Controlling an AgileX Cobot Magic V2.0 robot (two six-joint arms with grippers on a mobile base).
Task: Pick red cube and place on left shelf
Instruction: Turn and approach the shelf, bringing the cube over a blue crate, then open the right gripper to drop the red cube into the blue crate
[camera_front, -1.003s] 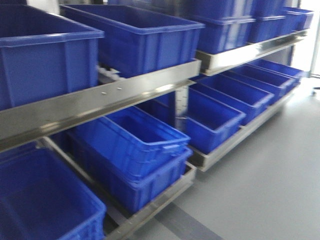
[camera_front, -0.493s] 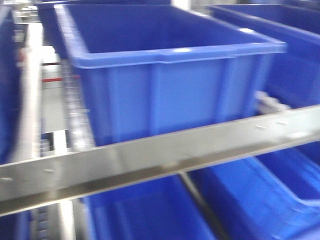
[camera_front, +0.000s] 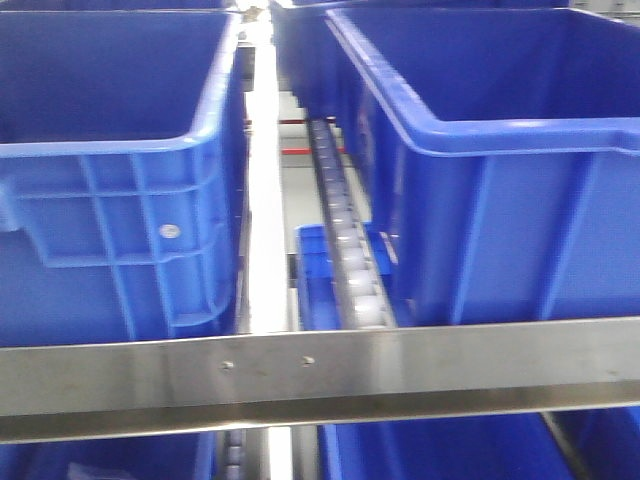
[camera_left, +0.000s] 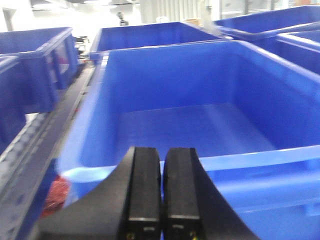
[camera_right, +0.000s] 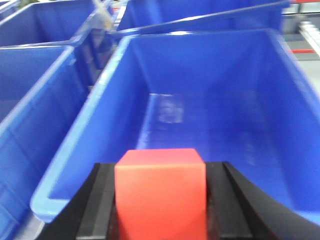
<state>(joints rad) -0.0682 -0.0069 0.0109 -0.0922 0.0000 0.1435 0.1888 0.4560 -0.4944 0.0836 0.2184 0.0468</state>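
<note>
The red cube (camera_right: 161, 192) is clamped between my right gripper's (camera_right: 161, 200) two black fingers, held above the near rim of an empty dark-blue crate (camera_right: 220, 120). My left gripper (camera_left: 161, 192) is shut and empty, its fingers pressed together over the near rim of another empty blue crate (camera_left: 200, 115). The front view shows the shelf close up: its steel front rail (camera_front: 320, 375), a white roller track (camera_front: 350, 270) and two large blue crates, one left (camera_front: 110, 170) and one right (camera_front: 500, 170). Neither gripper shows in the front view.
More blue crates stand at the left (camera_right: 35, 90) and behind (camera_right: 200, 12) in the right wrist view, and at the left (camera_left: 30, 65) and right (camera_left: 300, 45) in the left wrist view. Lower-tier crates (camera_front: 430, 450) show under the rail.
The front view has swung left and come closer along the shelf: from an oblique view of two rack tiers to a close, square-on view of the rail, roller track and two upper crates.
</note>
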